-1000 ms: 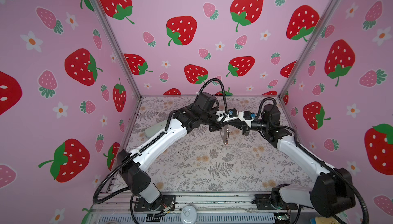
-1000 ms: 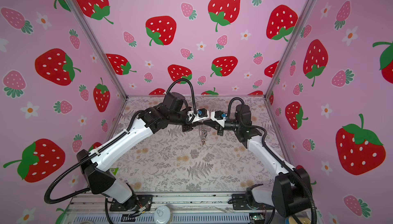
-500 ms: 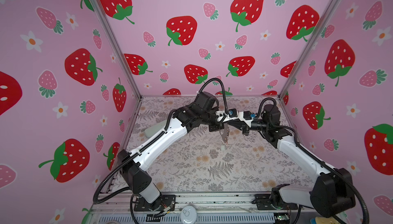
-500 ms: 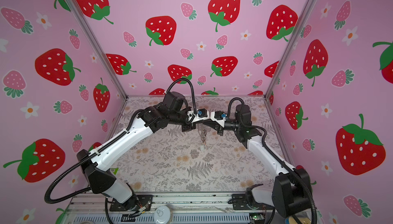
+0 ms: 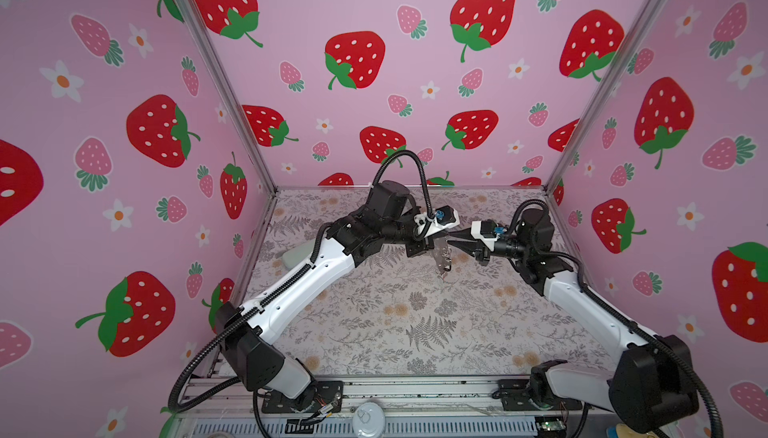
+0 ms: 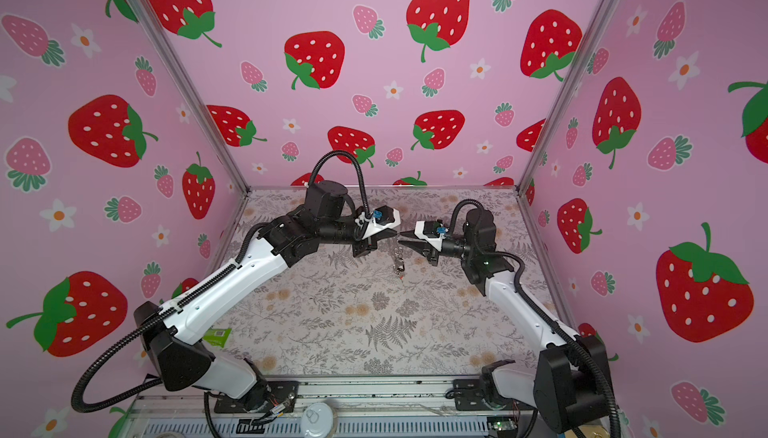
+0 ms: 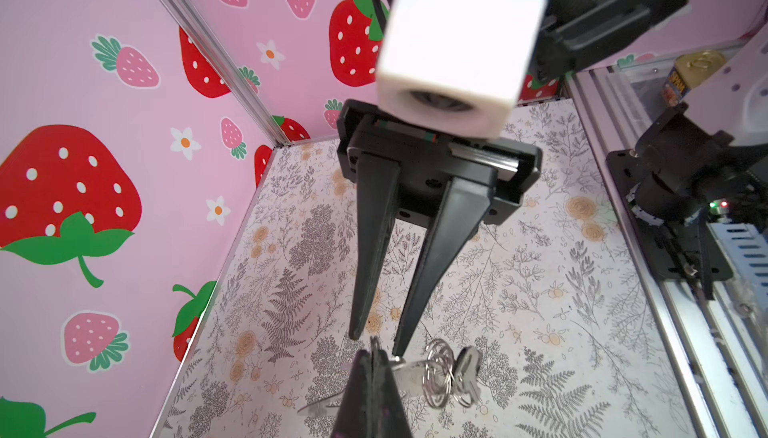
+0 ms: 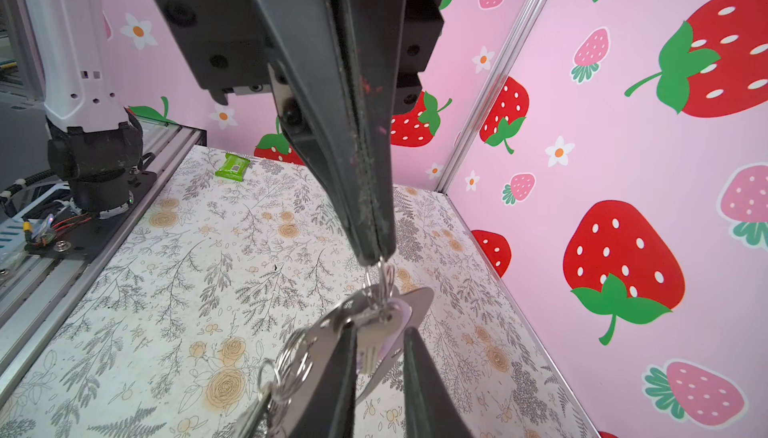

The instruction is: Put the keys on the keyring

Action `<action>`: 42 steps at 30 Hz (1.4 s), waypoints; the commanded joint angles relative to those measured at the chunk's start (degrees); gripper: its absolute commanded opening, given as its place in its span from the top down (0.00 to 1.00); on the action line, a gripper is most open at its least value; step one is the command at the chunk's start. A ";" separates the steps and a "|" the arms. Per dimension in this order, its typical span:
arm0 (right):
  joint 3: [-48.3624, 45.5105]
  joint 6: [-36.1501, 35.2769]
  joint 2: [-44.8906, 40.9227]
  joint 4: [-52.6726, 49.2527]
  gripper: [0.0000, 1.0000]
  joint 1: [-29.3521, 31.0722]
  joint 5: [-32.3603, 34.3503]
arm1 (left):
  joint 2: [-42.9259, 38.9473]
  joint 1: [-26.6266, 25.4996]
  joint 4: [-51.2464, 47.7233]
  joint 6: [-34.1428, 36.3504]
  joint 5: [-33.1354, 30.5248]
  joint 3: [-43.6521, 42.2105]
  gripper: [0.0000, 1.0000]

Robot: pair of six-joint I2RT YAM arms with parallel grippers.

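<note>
Several small silver keys (image 8: pixel 374 332) hang in a bunch from the keyring (image 7: pixel 437 369), a coil of thin, shiny wire loops. One key carries a flat lilac tag.

In both top views the bunch dangles at mid-frame, clear of the tabletop (image 5: pixel 415 323), where the two arms meet tip to tip. There it is only a small glinting cluster.

The wrist views give the detail. The right wrist view shows the left gripper (image 8: pixel 376 253) reaching down from the top of the frame, its jaws pressed together and pinching a wire loop of the keyring. The left wrist view shows the right gripper (image 7: pixel 377 342) head-on, its jaws standing slightly apart. In the right wrist view the lilac-tagged key lies between these jaws, but whether they touch it cannot be told.

The jaws are long, tapered, matte black wedges. The tabletop is covered in paper printed with grey ferns and tan roses.

A green packet (image 8: pixel 232 166) lies at upper left in the right wrist view. A rounded grey-green case (image 5: pixel 296 255) shows at middle left in a top view only.
</note>
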 commanded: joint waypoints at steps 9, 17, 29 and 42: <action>-0.62 1.77 -2.45 6.00 0.76 -0.22 0.64 | -2.12 0.62 10.19 -4.68 5.82 -3.07 1.00; -1.16 2.84 -2.18 7.39 0.71 -0.06 0.64 | -3.20 1.00 15.18 -7.23 7.92 -5.28 1.00; -2.12 2.50 -2.74 7.09 0.79 -0.05 0.80 | -5.20 1.81 24.28 -11.47 7.25 -9.59 1.00; -1.25 1.25 -2.52 7.75 0.94 0.29 2.78 | -5.44 1.95 38.86 -19.74 5.16 -15.15 1.00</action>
